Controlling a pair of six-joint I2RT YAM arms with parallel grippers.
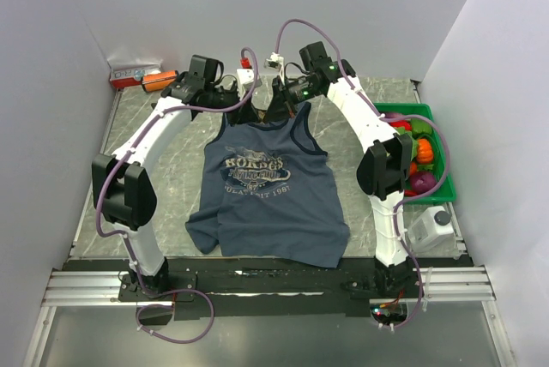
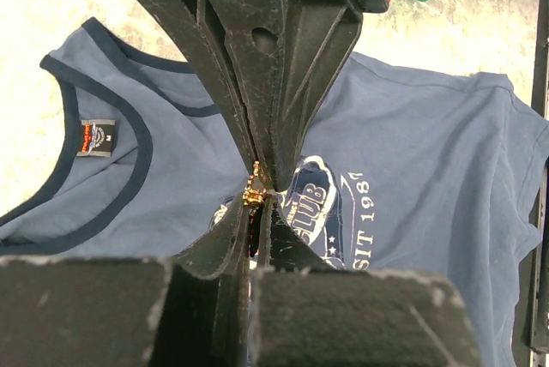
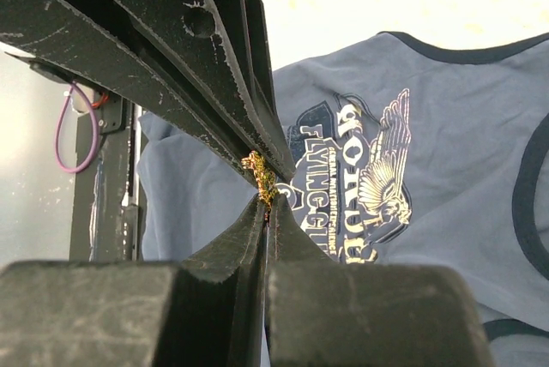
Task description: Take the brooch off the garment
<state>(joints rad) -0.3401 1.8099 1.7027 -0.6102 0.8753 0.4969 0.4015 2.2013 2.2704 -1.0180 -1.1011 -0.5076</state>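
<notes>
The navy tank top (image 1: pixel 266 204) lies flat on the table with its grey-white print up; it also shows in the left wrist view (image 2: pixel 429 153) and the right wrist view (image 3: pixel 446 153). My two grippers meet tip to tip above its neckline at the back of the table. The tiny gold brooch (image 2: pixel 254 192) sits right where the tips meet, lifted off the cloth. My left gripper (image 2: pixel 257 204) is shut with the brooch at its fingertips. My right gripper (image 3: pixel 268 202) is shut on the same brooch (image 3: pixel 261 177). In the top view the brooch shows as a small gold spot between the left gripper (image 1: pixel 255 110) and the right gripper (image 1: pixel 279 108).
A green bin (image 1: pixel 442 180) of toy fruit stands at the right edge, with a white device (image 1: pixel 431 226) in front of it. An orange cylinder (image 1: pixel 159 81) and a red-and-white box (image 1: pixel 133 73) lie at the back left. Grey walls close in three sides.
</notes>
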